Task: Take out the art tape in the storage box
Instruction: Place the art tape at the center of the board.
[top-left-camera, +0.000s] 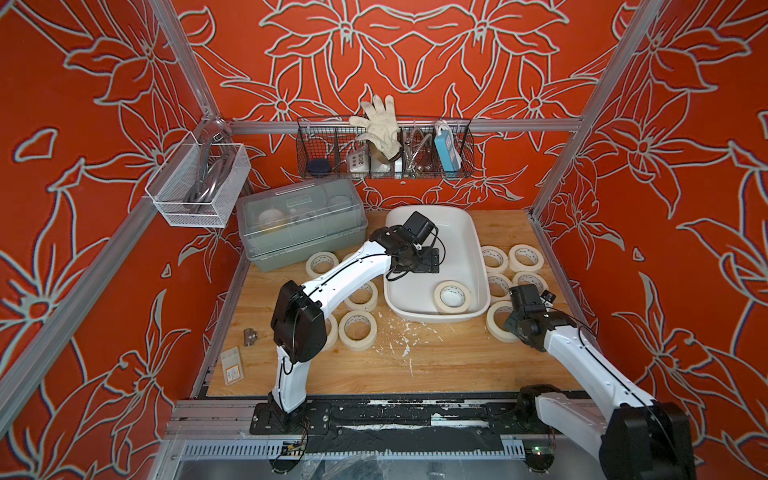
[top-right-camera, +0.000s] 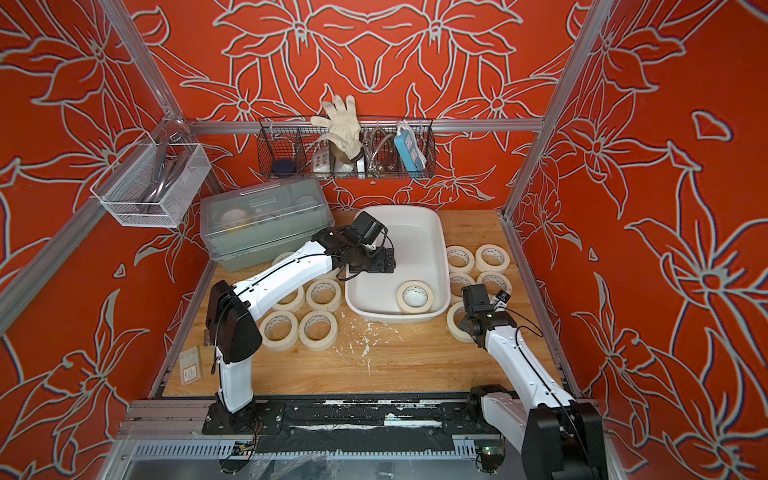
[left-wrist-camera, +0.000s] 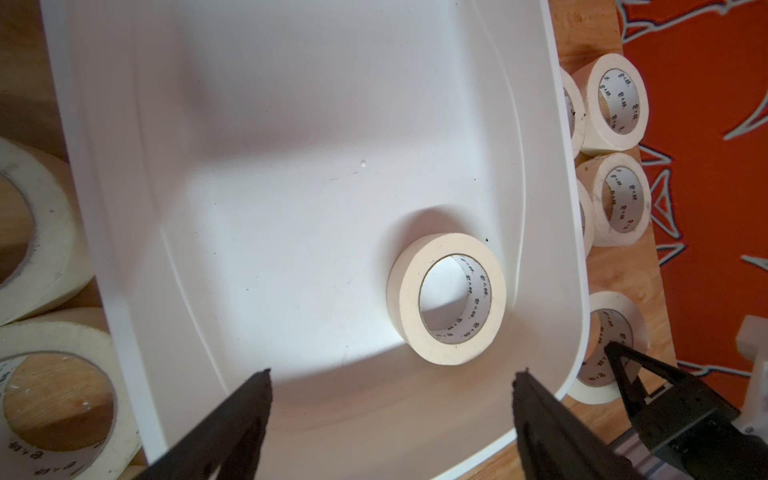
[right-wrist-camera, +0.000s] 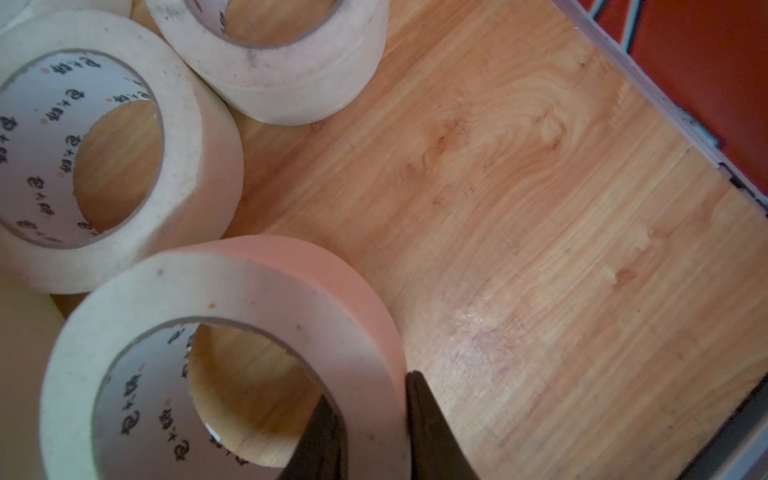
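Unloading looks nearly finished: one cream masking-tape roll (left-wrist-camera: 403, 303) lies flat in the shallow white plastic storage box (top-left-camera: 455, 237), by the corner nearest the right arm. Many identical rolls (top-left-camera: 357, 330) sit on the wooden table (top-left-camera: 415, 365) on both sides of the box. Left end effector (left-wrist-camera: 392, 372) hovers over the box, spread wide and empty. Right end effector (right-wrist-camera: 370, 399) pinches the wall of another roll (right-wrist-camera: 249, 291) beside the box. Releasing it and lifting out the last roll seem all that remains.

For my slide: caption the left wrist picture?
Open left end effector over the storage box, facing its only art tape.
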